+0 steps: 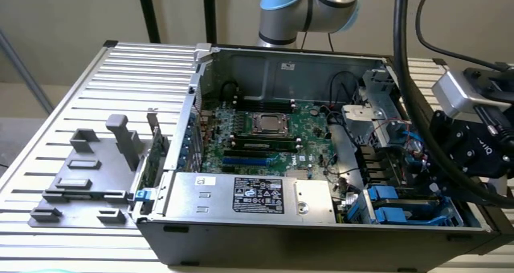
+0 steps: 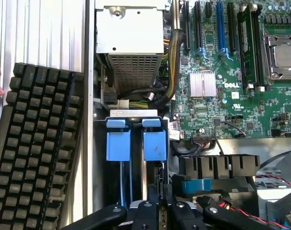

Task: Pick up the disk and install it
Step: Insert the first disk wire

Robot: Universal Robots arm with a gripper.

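Disk (image 2: 155,146) stands on its edge in the drive bay, at a corner of the open grey metal computer case (image 1: 265,243) and near the perforated silver power-supply box (image 2: 131,48). Its smooth blue plastic tabs and thin rails are visible. The black gripper (image 2: 160,211) hangs at the rails' end with jaws nearly closed. Whether it clamps the disk cannot be told.

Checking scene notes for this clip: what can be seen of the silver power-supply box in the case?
The power-supply box is a rectangular silver sheet-metal unit lying flat inside the open computer case, along the wall nearest the exterior camera. A black-and-white label sits on top. One face is perforated mesh, with a sleeved cable bundle alongside.
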